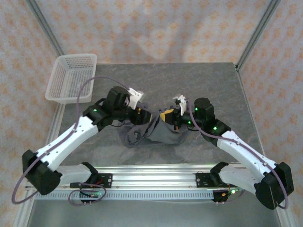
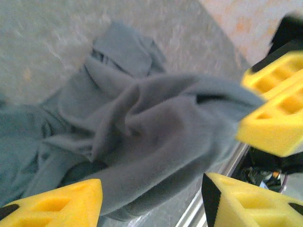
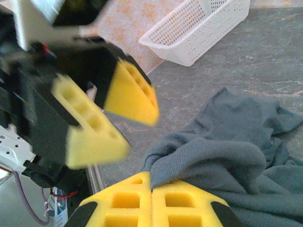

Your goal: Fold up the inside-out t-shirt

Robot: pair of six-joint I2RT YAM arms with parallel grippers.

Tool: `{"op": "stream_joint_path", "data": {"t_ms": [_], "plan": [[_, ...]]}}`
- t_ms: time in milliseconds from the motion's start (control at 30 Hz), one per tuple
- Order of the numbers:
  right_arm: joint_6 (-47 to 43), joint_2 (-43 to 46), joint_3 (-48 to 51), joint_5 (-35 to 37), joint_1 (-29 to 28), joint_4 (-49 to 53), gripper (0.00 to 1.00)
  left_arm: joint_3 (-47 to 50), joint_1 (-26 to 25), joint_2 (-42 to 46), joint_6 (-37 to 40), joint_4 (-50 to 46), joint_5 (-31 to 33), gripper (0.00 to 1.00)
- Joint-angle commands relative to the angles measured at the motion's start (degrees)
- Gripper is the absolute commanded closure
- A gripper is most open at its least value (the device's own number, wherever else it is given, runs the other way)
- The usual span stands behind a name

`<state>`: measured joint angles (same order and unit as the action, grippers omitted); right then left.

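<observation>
Top external: left arm raised beside t-shirt

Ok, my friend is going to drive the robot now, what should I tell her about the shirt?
Left end effector: open, right by the cloth, gripping nothing.
Right end effector: shut on a bunched edge of the t-shirt.
T-shirt: crumpled in a heap mid-table, between the two arms.
Done: no neat fold yet.
Left: spread it flat, then fold it.
</observation>
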<state>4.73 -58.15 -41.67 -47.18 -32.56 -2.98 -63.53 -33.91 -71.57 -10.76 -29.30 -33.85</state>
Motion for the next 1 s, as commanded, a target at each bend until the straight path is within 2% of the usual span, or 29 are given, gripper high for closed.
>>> {"op": "stream_joint_path", "data": {"t_ms": [0, 133, 300, 400, 467, 633, 800, 967], "plan": [[0.3, 0.7, -1.7, -0.6, 0.4, -0.5, 1.00, -2.2, -2.3, -1.9, 4.8, 1.7, -5.7, 0.43], [0.3, 0.6, -2.4, -1.0, 0.4, 0.1, 1.00, -3.1, -4.9, -5.9, 6.4, -0.4, -4.3, 0.42], [0.6, 0.7, -2.8, -1.3, 0.4, 0.3, 1.00, 0.8, -5.0, -5.1, 4.4, 3.7, 7.4, 0.41], [0.7, 0.7, -3.1, -1.6, 0.4, 0.3, 1.00, 1.9, -5.0, -6.0, 3.5, 6.1, 9.8, 0.41], [0.5, 0.5, -3.5, -2.1, 0.4, 1.0, 1.00, 2.0, -5.0, -6.1, 2.9, 7.1, 9.8, 0.42], [0.2, 0.7, -3.6, -2.5, 0.4, 1.9, 1.00, 3.2, -5.0, -2.5, 3.7, 7.2, 9.5, 0.52], [0.3, 0.6, -3.5, -2.7, 0.4, 1.9, 1.00, 5.9, -4.9, 1.0, 4.5, 7.2, 9.5, 0.53], [0.6, 0.1, -4.2, -2.9, 0.4, 1.5, 1.00, 5.2, -5.0, -3.4, 2.7, 10.7, 4.1, 0.53]]}}
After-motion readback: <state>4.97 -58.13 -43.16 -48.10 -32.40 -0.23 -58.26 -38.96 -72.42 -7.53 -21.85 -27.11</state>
